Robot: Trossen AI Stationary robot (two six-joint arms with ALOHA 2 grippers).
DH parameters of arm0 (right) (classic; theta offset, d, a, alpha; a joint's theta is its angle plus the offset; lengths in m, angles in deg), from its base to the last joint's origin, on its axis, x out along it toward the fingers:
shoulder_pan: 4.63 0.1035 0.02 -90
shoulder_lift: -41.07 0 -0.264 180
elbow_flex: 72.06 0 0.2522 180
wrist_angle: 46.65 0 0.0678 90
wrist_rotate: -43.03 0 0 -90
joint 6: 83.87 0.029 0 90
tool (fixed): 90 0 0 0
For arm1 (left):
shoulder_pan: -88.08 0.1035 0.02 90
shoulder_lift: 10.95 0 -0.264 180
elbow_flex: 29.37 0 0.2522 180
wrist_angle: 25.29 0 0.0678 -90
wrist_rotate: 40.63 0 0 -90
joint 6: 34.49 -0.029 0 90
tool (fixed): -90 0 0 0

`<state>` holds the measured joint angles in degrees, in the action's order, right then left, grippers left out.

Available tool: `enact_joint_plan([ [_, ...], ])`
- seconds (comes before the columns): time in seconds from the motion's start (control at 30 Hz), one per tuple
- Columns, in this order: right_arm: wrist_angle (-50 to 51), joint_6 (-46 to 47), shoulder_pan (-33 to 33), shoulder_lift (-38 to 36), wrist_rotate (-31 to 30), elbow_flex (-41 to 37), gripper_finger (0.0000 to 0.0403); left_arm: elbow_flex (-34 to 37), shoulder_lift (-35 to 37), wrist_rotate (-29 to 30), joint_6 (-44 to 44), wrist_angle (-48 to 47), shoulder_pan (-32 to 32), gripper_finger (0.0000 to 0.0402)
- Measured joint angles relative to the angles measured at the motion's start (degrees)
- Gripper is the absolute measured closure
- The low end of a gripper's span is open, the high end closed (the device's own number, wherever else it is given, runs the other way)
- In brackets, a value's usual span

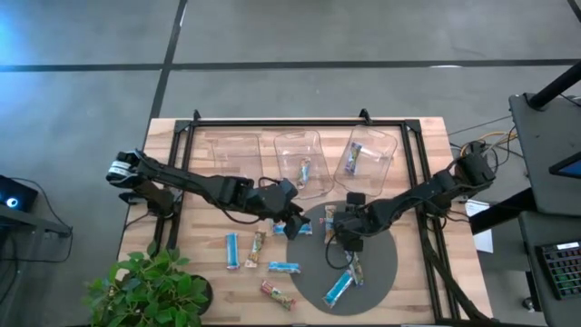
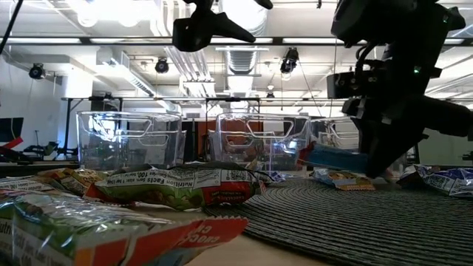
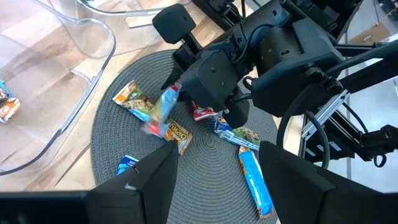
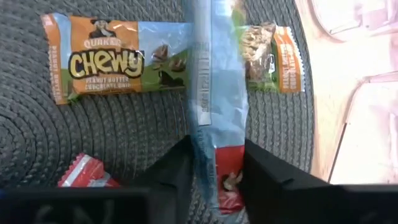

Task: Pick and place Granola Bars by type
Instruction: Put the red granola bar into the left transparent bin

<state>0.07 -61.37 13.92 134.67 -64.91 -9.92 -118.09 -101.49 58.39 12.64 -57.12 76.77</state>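
My right gripper (image 4: pixel 214 155) hovers over the round dark mat (image 1: pixel 381 263), shut on a blue and white granola bar (image 4: pixel 214 87). My left gripper (image 3: pixel 217 180) is open, raised above the mat's left edge (image 1: pixel 295 221), and touches nothing. On the mat lie an orange Chewy bar (image 4: pixel 118 59), a red-wrapped bar (image 4: pixel 84 174), another tan bar (image 4: pixel 270 56) and a blue bar (image 1: pixel 339 288). More bars lie flat on the wood: blue (image 1: pixel 232 250), multicoloured (image 1: pixel 256 247), blue (image 1: pixel 283 267), red (image 1: pixel 277 293). My right gripper pinches the blue bar between its two fingers at one end (image 4: pixel 208 140), with the fingers lying along its length. The bar juts out from the fingertips, roughly level (image 2: pixel 332 157), lifted clear of the mat and the bars below it.
Three clear plastic bins stand in a row at the table's far side; the middle one (image 1: pixel 313 145) holds a bar (image 1: pixel 304 170), the right one (image 1: pixel 381 145) holds a bar (image 1: pixel 352 159). A potted plant (image 1: pixel 150 286) sits at the near left corner. A black frame rims the table.
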Motion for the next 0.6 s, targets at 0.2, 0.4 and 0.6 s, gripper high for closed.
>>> enact_joint_plan([
  [0.2, 2.5, 0.0, 0.0, -4.5, -0.1, 1.0, 0.0359, 0.0, 0.0, -0.2, 0.6, 0.0, -0.1, 0.0193],
  [0.4, 5.1, 0.0, -0.6, -12.4, -0.5, 5.6, 0.0348, 0.0, 0.0, -0.8, -1.2, 1.1, -0.1, 0.0193],
  [0.6, 5.1, 0.9, -4.1, -16.3, 2.9, 11.2, 0.0354, 0.0, 0.1, -3.5, -10.8, 10.6, -0.6, 0.0193],
])
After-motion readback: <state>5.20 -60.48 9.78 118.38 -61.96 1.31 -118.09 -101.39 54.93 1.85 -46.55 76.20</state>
